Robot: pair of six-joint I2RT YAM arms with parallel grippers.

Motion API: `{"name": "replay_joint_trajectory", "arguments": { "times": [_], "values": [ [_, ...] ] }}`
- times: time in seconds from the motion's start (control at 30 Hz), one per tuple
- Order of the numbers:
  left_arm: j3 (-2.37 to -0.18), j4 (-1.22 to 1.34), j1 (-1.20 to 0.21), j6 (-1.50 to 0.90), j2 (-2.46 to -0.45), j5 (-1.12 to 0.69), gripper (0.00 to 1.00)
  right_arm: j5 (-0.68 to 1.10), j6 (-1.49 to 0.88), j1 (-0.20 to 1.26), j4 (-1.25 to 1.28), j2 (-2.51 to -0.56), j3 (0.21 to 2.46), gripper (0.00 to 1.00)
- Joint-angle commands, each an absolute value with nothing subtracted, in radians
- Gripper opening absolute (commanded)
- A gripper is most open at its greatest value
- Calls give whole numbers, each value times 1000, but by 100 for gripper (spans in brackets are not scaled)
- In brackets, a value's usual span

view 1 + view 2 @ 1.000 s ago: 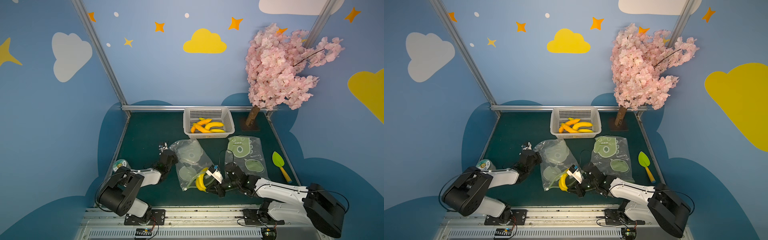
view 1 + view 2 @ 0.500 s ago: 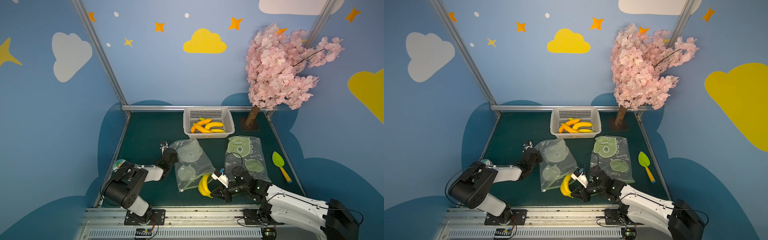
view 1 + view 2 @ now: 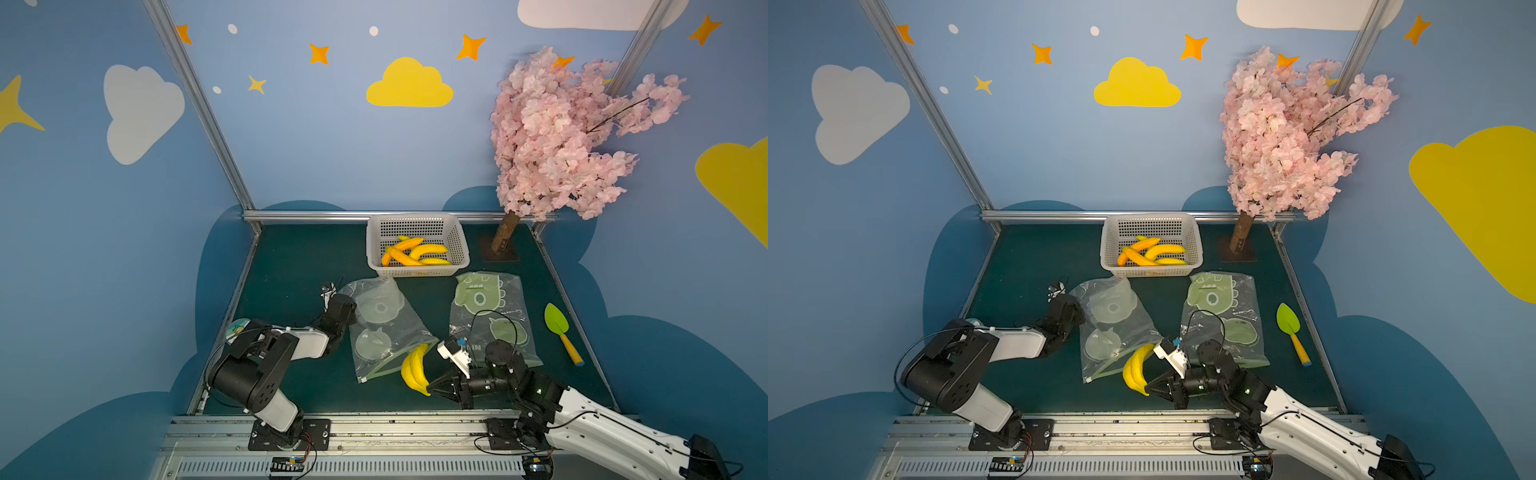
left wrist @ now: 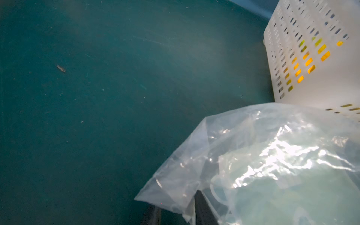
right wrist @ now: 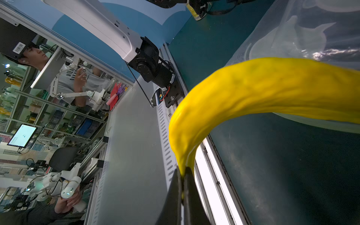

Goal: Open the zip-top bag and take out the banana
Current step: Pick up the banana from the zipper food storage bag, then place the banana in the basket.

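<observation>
Top view, tabletop (image 3: 291, 266): front rail close; fruit dropped here may roll off.
Zip-top bag (image 3: 386, 328): open, flat; left gripper (image 4: 177, 212) spread at its corner, so it could drag.
Banana (image 3: 413, 368): just outside the bag mouth.
Right gripper (image 5: 183, 181): pinching only the stem; a slip seems likely.

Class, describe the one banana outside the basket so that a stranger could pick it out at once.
From the white basket at the back of the green table, come forward past the paler zip-top bag. Just beyond its mouth is the banana, pinched at one tip by the right pincer. The other bananas all lie in the basket.
</observation>
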State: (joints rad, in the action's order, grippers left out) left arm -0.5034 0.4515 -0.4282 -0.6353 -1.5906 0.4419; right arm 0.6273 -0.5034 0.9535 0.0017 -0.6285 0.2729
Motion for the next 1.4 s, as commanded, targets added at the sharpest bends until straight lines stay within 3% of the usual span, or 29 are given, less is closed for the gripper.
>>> {"name": "replay_joint_trajectory", "arguments": {
  "times": [0.0,0.1,0.23,0.53,0.73,0.93,1.23,1.37],
  "values": [
    [-514,412,-430,-638,-1601,459,40,641,-515,962,-26,-612,316,0],
    [-500,408,-430,-643,-1583,465,46,676,-510,962,-64,-615,342,0],
    [-488,386,-430,-648,-1557,489,67,735,-554,963,-67,-601,354,0],
    [-493,316,-428,-653,-1518,559,78,710,-534,970,-269,-505,461,0],
    [-525,144,-429,-693,-1462,613,100,634,-475,968,-248,-558,547,0],
    [-486,113,-430,-712,-1354,624,100,435,-320,928,-225,-760,722,0],
    [-494,-9,-430,-674,-1242,646,100,206,-194,658,-122,-1151,981,0],
    [-447,59,-430,-577,-1193,594,100,235,-176,579,-76,-1400,1139,0]
  ]
}}
